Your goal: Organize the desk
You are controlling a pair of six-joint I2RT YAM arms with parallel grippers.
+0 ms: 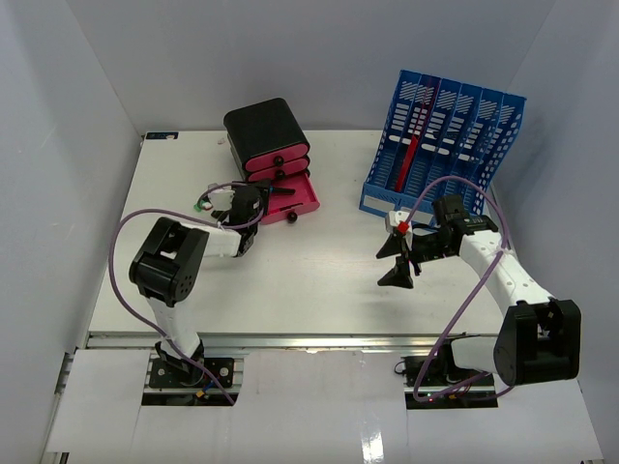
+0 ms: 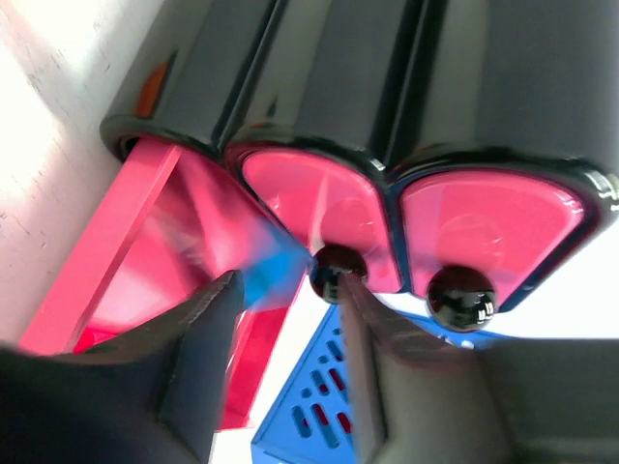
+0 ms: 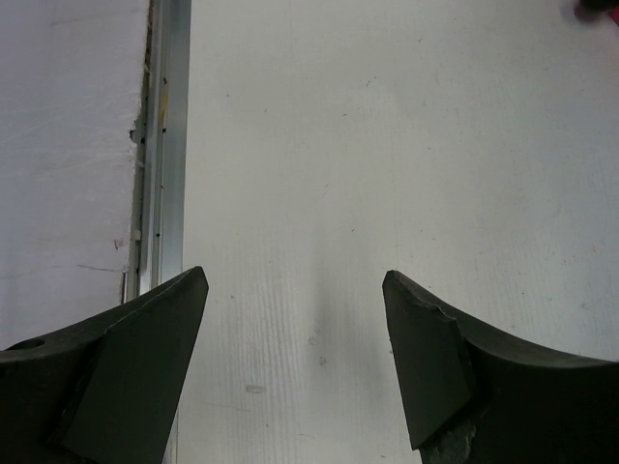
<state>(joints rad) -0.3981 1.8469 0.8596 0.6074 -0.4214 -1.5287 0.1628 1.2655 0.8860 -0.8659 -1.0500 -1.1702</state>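
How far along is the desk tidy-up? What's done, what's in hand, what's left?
Done: a red item stands in the blue file rack. In hand: the left gripper, jaws apart, is at the pulled-out bottom drawer of the drawer unit, with a blurred blue thing beside one finger, probably going in. Left: likely shutting that drawer. The right gripper hangs open and empty over the desk.

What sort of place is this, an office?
Probably a lab test booth staged as an office: a white desk boxed in by pale grey walls, with a black drawer unit and a blue file rack on it.
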